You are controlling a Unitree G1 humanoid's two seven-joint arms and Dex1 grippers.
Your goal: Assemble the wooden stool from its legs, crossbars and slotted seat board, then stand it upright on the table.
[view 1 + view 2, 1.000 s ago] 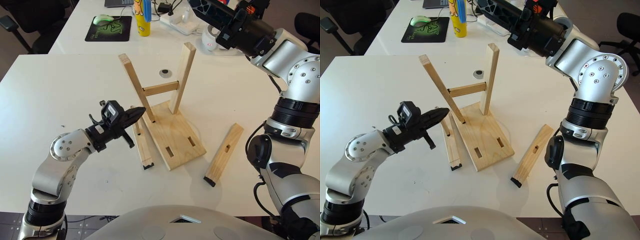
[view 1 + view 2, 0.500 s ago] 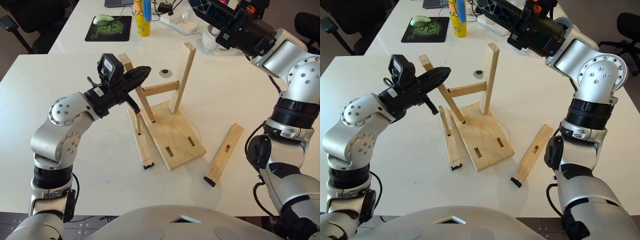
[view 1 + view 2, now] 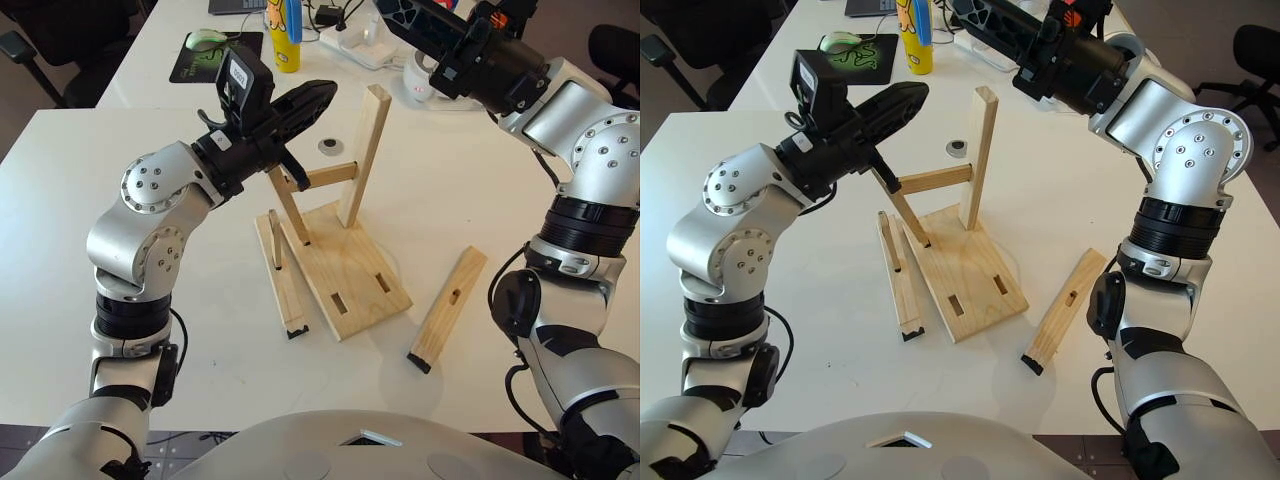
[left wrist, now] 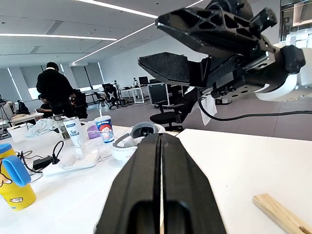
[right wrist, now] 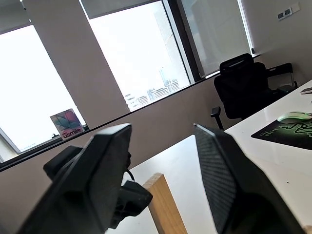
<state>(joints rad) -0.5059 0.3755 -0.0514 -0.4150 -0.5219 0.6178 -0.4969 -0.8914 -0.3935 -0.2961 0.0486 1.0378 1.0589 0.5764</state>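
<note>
Pale wood, half built: in the head views the slotted seat board (image 3: 350,280) lies flat on the table (image 3: 110,200). Two legs are set in its far slots with a crossbar (image 3: 328,177) between them. The upright leg (image 3: 367,150) stands nearly vertical, while the leaning leg (image 3: 293,212) tips toward the robot's left. The left gripper (image 3: 322,93) hangs at the leaning leg's top end and hides it. The right gripper (image 3: 392,12) is raised beyond the upright leg's top. Two loose legs lie flat, one (image 3: 283,285) just beside the board's left edge, the other (image 3: 447,310) well apart on the right. In the left wrist view the left fingers (image 4: 185,195) are pressed together on nothing, a thin seam between them. In the right wrist view the right fingers (image 5: 229,180) stand wide apart and empty, and the leaning leg's sawn end shows in the gap below them. The upright leg's vertical long axis seems to point up into the right gripper's gap, so the right arm looks the nearer to take it.
</note>
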